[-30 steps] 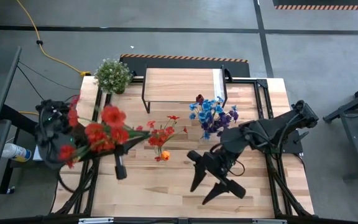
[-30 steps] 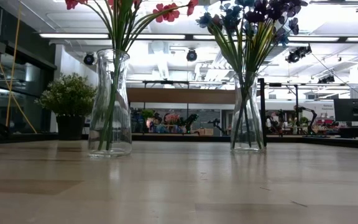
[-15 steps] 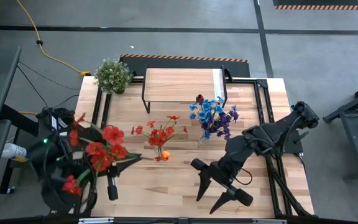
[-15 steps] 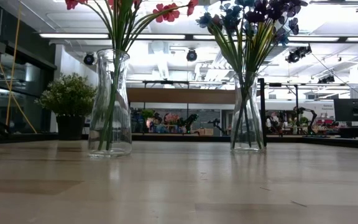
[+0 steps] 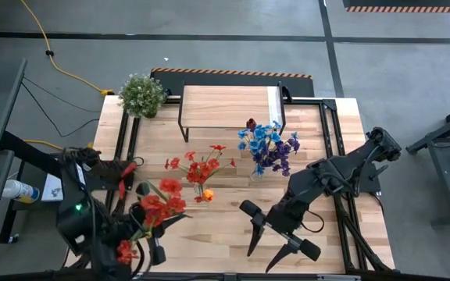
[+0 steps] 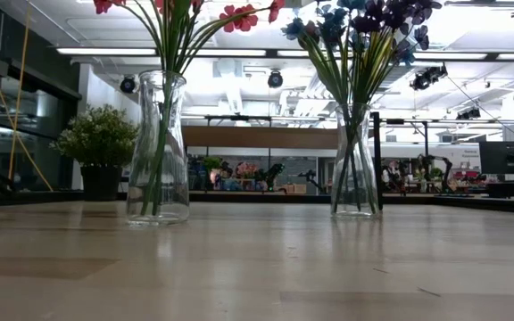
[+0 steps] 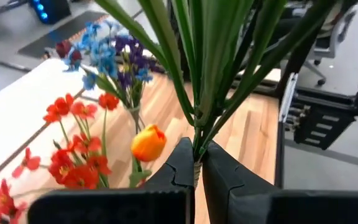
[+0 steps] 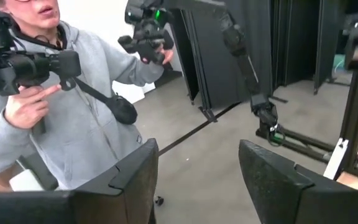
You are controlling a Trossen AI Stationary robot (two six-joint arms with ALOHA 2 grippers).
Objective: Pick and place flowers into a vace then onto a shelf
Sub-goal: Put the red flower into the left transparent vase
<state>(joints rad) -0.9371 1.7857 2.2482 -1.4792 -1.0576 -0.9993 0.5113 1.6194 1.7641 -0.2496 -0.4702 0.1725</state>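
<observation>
Gripping red flowers [image 5: 156, 212] (stems toward table centre), left pincer [image 7: 197, 163] clamps.

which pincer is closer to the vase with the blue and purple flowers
Right. The right pincer hangs open just toward the table's front edge from that vase; the left pincer, shut on a red bunch, is farther, at the front left.

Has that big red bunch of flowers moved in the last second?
Yes. The red bunch in the left gripper has moved toward the table's near edge, farther from the shelf.
</observation>
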